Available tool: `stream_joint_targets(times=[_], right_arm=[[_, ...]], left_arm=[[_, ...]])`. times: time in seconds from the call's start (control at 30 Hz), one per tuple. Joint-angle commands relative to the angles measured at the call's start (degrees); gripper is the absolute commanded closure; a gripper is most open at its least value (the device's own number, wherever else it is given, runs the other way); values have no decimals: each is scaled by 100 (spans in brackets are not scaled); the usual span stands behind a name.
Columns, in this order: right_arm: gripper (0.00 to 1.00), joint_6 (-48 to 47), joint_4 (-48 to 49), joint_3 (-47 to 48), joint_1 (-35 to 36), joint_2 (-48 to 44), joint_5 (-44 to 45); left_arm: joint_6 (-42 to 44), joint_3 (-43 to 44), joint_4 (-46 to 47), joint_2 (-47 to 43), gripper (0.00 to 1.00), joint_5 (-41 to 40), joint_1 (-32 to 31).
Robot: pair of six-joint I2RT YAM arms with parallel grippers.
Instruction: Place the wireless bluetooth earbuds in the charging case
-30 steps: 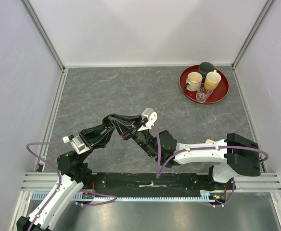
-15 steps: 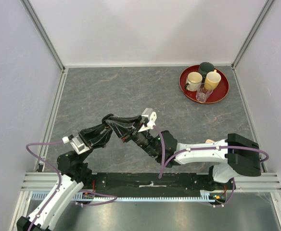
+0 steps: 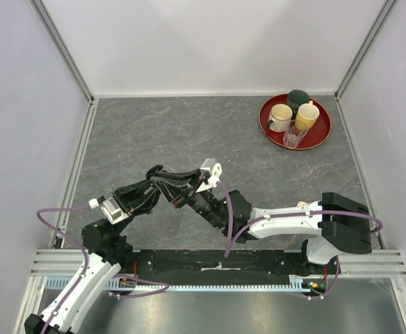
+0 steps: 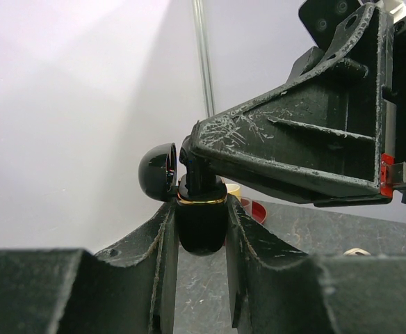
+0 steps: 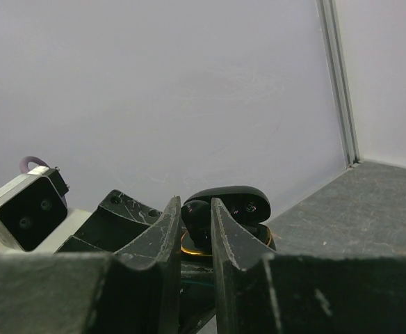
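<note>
Open black charging case (image 4: 201, 226), gold-rimmed, lid (image 4: 157, 172) tipped back, clamped in left gripper (image 4: 200, 216), black earbud (image 5: 195, 217) pinched in right gripper (image 5: 195, 205) at the case mouth, red tray (image 3: 321, 137) far right holding cups (image 3: 281, 116) and a glass (image 3: 293, 135)

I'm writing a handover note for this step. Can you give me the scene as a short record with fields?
left gripper: shut on the black charging case
case lid: open
right gripper: shut on what looks like a black earbud, at the case's opening
earbud seated: cannot tell
arms: meeting near the table's middle
far right corner: red tray holding cups
</note>
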Motion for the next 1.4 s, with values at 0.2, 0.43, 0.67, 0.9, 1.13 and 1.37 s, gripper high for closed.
stream_joint_targets(times=[0.2, 0.43, 0.67, 0.9, 1.13, 1.37], right_arm=[[100, 165, 62, 4, 13, 24, 253], [100, -81, -660, 47, 22, -116, 596], [100, -345, -1285, 179, 92, -187, 789], [93, -494, -1698, 311, 110, -257, 886], [89, -635, -2076, 461, 145, -292, 1036], [77, -723, -2085, 487, 189, -319, 1158]], left_arm=[[192, 183, 275, -83, 98, -189, -4], [219, 218, 284, -100, 98, -198, -13], [271, 210, 275, -100, 98, -215, -4], [315, 218, 249, -109, 98, -198, -13], [324, 218, 205, -136, 98, -207, -13], [307, 227, 196, -118, 98, -233, -4]])
